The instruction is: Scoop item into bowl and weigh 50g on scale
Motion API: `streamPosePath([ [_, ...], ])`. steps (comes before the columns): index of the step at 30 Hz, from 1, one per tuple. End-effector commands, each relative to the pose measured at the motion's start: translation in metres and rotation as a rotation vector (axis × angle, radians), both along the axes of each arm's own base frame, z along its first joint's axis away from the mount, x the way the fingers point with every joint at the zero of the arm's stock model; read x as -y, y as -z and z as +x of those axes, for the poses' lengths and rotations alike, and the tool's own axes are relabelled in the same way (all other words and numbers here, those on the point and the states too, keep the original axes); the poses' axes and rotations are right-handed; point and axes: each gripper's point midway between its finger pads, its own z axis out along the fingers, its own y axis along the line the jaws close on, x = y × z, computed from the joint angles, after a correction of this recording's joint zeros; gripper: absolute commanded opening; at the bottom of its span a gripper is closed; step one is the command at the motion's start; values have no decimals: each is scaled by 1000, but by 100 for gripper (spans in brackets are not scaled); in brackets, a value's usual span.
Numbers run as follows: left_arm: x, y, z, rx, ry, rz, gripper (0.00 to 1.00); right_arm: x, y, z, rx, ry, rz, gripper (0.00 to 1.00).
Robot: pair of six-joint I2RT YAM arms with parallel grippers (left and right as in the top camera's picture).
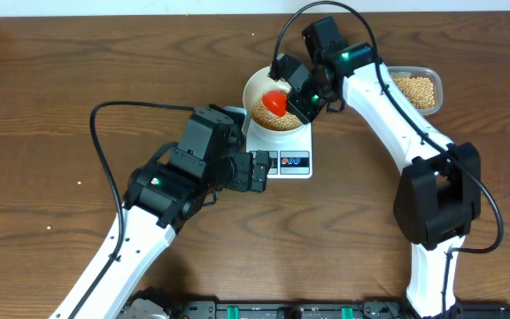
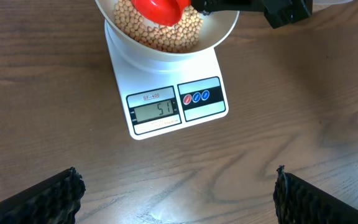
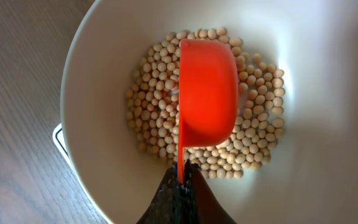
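The cream-white bowl point(image 1: 257, 89) stands on the white scale point(image 1: 289, 161) and holds a layer of tan beans point(image 3: 148, 106). The scale's display point(image 2: 156, 111) reads 51. My right gripper point(image 3: 182, 177) is shut on the handle of a red scoop point(image 3: 207, 93), which hangs over the beans inside the bowl, turned on its side. The scoop also shows in the overhead view point(image 1: 274, 103). My left gripper point(image 2: 178, 193) is open and empty, well above the table just in front of the scale.
A clear plastic tub point(image 1: 419, 89) with more beans stands at the back right, behind my right arm. The table's far edge runs along the top of the overhead view.
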Motion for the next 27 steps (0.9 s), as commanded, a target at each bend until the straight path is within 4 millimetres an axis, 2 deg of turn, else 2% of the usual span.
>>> streamPosePath([
  [1,1,-6,2,12,8,-4,100,-5,6,-6,-16,-23,-4,1],
  [7,1,-6,2,12,8,-5,100,-10,9,-14,-35,-39,-13,1],
  [21,1,-6,2,12,7,-5,100,-6,12,-27,-92,-43,-32,1],
  [27,1,-6,2,12,8,-5,100,-16,7,-36,-133,-66,40,1],
])
